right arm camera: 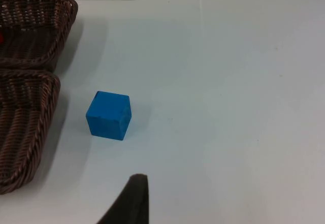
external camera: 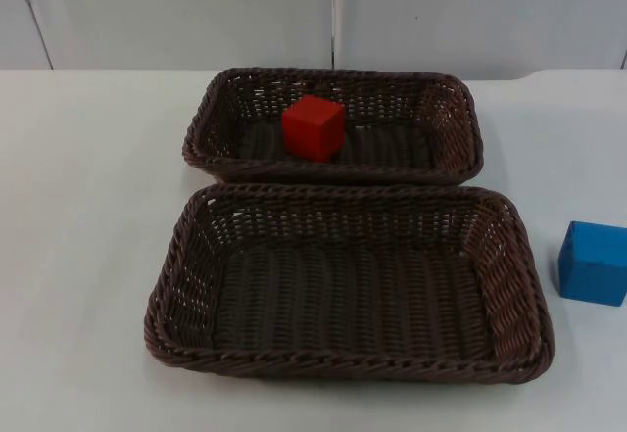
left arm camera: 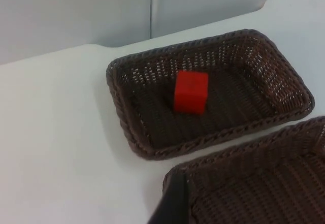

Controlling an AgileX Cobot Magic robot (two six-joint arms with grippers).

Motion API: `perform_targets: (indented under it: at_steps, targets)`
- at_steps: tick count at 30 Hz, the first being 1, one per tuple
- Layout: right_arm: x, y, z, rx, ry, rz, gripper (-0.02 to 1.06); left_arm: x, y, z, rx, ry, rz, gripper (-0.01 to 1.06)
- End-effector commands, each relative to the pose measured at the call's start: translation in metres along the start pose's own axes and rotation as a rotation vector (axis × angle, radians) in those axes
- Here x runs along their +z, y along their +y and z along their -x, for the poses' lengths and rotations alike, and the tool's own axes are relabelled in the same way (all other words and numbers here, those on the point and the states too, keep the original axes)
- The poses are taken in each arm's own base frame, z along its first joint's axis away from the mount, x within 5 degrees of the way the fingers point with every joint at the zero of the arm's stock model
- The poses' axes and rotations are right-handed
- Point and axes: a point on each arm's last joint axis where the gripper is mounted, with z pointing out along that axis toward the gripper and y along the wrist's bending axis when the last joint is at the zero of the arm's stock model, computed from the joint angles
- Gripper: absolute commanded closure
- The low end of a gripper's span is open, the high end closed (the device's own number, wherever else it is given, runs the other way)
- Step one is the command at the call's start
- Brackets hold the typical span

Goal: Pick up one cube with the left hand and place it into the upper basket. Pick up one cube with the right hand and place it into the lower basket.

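A red cube (external camera: 313, 127) (left arm camera: 191, 92) rests inside the upper brown wicker basket (external camera: 333, 170) (left arm camera: 203, 141), left of its middle. Nothing lies in the lower basket (external camera: 343, 363) (left arm camera: 244, 153) in front of it. A blue cube (external camera: 594, 262) (right arm camera: 108, 115) sits on the white table just right of the lower basket (right arm camera: 30, 148). My left gripper (left arm camera: 170, 209) is raised well short of the baskets, looking toward the red cube. My right gripper (right arm camera: 129, 203) is raised over the table, a short way from the blue cube and not touching it.
The two baskets stand close together in the middle of the white table (external camera: 88, 207). A grey partition wall (external camera: 196, 11) closes off the far edge. Open table surface (right arm camera: 244, 107) lies to the right of the blue cube and left of the baskets.
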Motion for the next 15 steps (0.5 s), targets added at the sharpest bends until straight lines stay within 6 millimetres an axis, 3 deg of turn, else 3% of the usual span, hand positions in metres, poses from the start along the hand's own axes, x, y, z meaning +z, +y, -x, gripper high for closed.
perform_targets:
  at_steps: [1, 8, 15]
  targets:
    - [0.0, 0.0, 0.0, -0.003, -0.006, -0.007, -0.01, -0.008, 0.001, -0.007, -0.004, -0.016, 0.015, 0.28]
    - [0.0, 0.0, 0.0, -0.003, -0.006, -0.007, -0.01, -0.027, 0.001, -0.024, -0.015, -0.037, 0.038, 0.28]
    - [0.0, 0.0, 0.0, -0.003, -0.006, -0.007, -0.01, -0.041, 0.001, -0.027, 0.011, -0.035, 0.05, 0.28]
